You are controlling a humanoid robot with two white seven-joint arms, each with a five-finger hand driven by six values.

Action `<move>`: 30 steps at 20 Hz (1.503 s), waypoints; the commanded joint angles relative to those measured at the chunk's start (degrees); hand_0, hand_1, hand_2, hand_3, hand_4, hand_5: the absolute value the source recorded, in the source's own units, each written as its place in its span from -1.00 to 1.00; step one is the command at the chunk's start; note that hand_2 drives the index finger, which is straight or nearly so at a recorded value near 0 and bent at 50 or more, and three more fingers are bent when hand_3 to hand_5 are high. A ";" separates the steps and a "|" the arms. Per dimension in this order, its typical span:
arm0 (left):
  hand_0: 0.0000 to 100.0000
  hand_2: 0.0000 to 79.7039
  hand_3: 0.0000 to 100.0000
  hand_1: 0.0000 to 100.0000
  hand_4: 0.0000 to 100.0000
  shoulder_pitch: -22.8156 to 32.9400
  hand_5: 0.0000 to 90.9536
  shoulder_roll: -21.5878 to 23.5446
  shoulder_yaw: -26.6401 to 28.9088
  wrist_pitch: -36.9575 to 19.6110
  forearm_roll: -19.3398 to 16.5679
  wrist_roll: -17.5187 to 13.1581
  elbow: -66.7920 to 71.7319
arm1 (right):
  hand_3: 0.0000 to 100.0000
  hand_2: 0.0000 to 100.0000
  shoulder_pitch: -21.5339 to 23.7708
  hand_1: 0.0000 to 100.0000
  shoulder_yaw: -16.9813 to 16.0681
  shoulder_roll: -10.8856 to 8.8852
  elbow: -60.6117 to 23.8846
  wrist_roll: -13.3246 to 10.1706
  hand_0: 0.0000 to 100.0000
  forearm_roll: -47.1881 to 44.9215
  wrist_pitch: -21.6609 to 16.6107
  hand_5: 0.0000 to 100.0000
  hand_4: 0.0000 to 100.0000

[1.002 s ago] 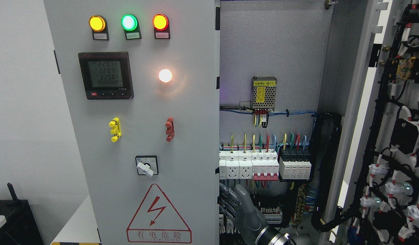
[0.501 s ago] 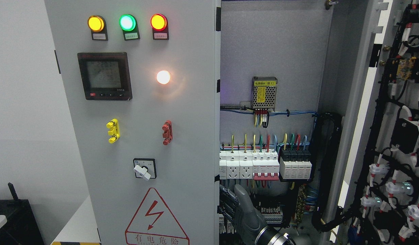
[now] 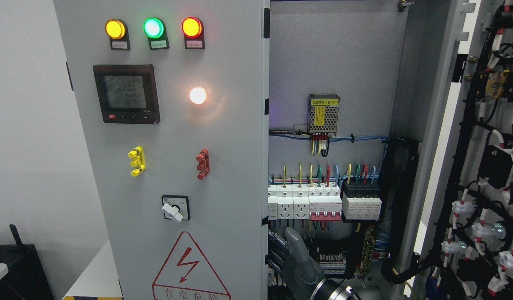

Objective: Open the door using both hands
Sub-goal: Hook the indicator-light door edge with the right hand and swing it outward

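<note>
Left door swung slightly leftward, right hand fingers curled on its edge, cabinet holding breakers (wired).

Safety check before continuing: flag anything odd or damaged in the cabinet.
Nothing looks damaged or loose. Only oddity: a hand sits behind the left door edge, close to the breakers while indicator lamps glow.

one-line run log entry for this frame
left door: ajar, lamps lit | right door: open | robot hand: at left door's edge, grip unclear | cabinet: breakers visible
</note>
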 commanded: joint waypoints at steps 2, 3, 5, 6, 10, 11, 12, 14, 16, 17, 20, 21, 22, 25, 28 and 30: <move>-1.00 -1.00 -1.00 -1.00 -0.91 0.00 -1.00 0.00 0.00 -0.04 0.02 0.01 0.44 | -1.00 -1.00 0.31 -1.00 0.46 0.07 -1.64 1.61 -1.00 -2.07 -0.05 -1.00 -1.00; -1.00 -1.00 -1.00 -1.00 -0.91 0.00 -1.00 0.00 0.00 -0.04 0.02 0.01 0.44 | -1.00 -1.00 0.48 -1.00 0.46 0.07 -1.73 1.62 -1.00 -2.33 -0.05 -1.00 -1.00; -1.00 -1.00 -1.00 -1.00 -0.91 0.00 -1.00 0.00 0.00 -0.04 0.02 0.01 0.44 | -1.00 -1.00 0.57 -1.00 0.55 0.07 -1.73 1.62 -1.00 -2.42 -0.05 -1.00 -1.00; -1.00 -1.00 -1.00 -1.00 -0.91 0.00 -1.00 0.00 0.00 -0.04 -0.07 0.01 0.44 | -1.00 -1.00 0.57 -1.00 0.55 0.07 -1.82 1.71 -1.00 -2.33 -0.05 -1.00 -1.00; -1.00 -1.00 -1.00 -1.00 -0.91 0.00 -1.00 0.00 0.00 -0.04 0.02 0.01 0.44 | -1.00 -1.00 0.57 -1.00 1.07 0.16 -2.17 3.38 -1.00 -2.33 0.03 -1.00 -1.00; -1.00 -1.00 -1.00 -1.00 -0.91 0.00 -1.00 0.00 0.00 -0.04 0.02 0.01 0.44 | -1.00 -1.00 0.57 -1.00 1.60 0.16 -2.17 3.38 -1.00 -2.33 -0.05 -1.00 -1.00; -1.00 -1.00 -1.00 -1.00 -0.91 0.00 -1.00 0.00 0.00 -0.04 0.02 0.01 0.44 | -1.00 -1.00 0.57 -1.00 1.78 0.24 -2.26 3.46 -1.00 -2.42 0.03 -1.00 -1.00; -1.00 -1.00 -1.00 -1.00 -0.91 0.00 -1.00 0.00 0.00 -0.04 0.02 0.01 0.44 | -1.00 -1.00 1.10 -1.00 1.87 0.24 -3.04 3.82 -1.00 -2.42 0.03 -1.00 -1.00; -1.00 -1.00 -1.00 -1.00 -0.91 0.00 -1.00 0.00 0.00 -0.04 0.02 0.01 0.44 | -1.00 -1.00 1.45 -1.00 1.96 0.24 -3.40 4.95 -1.00 -2.42 0.03 -1.00 -1.00; -1.00 -1.00 -1.00 -1.00 -0.91 0.00 -1.00 0.00 0.00 -0.04 0.02 0.01 0.44 | -1.00 -1.00 1.45 -1.00 2.13 0.42 -3.49 5.31 -1.00 -2.33 0.03 -1.00 -1.00; -1.00 -1.00 -1.00 -1.00 -0.91 0.00 -1.00 0.00 0.00 -0.04 0.02 0.01 0.44 | -1.00 -1.00 1.54 -1.00 2.31 0.42 -4.36 5.49 -1.00 -2.42 0.03 -1.00 -1.00; -1.00 -1.00 -1.00 -1.00 -0.91 0.00 -1.00 0.00 0.00 -0.04 0.02 0.01 0.44 | -1.00 -1.00 1.89 -1.00 2.40 0.42 -4.72 5.57 -1.00 -2.42 0.03 -1.00 -1.00; -1.00 -1.00 -1.00 -1.00 -0.91 0.00 -1.00 0.00 0.00 -0.04 0.02 0.01 0.44 | -1.00 -1.00 1.98 -1.00 2.40 0.42 -4.98 5.92 -1.00 -2.42 0.03 -1.00 -1.00; -1.00 -1.00 -1.00 -1.00 -0.91 0.00 -1.00 0.00 0.00 -0.04 -0.07 0.01 0.44 | -1.00 -1.00 2.06 -1.00 2.75 0.59 -5.68 6.72 -1.00 -2.42 0.03 -1.00 -1.00; -1.00 -1.00 -1.00 -1.00 -0.91 0.00 -1.00 0.00 0.00 -0.04 0.02 0.01 0.44 | -1.00 -1.00 2.33 -1.00 2.92 0.86 -6.47 8.12 -1.00 -2.42 0.03 -1.00 -1.00; -1.00 -1.00 -1.00 -1.00 -0.91 0.00 -1.00 0.00 0.00 -0.04 -0.07 0.01 0.44 | -1.00 -1.00 2.68 -1.00 3.19 0.86 -7.18 8.65 -1.00 -2.42 0.03 -1.00 -1.00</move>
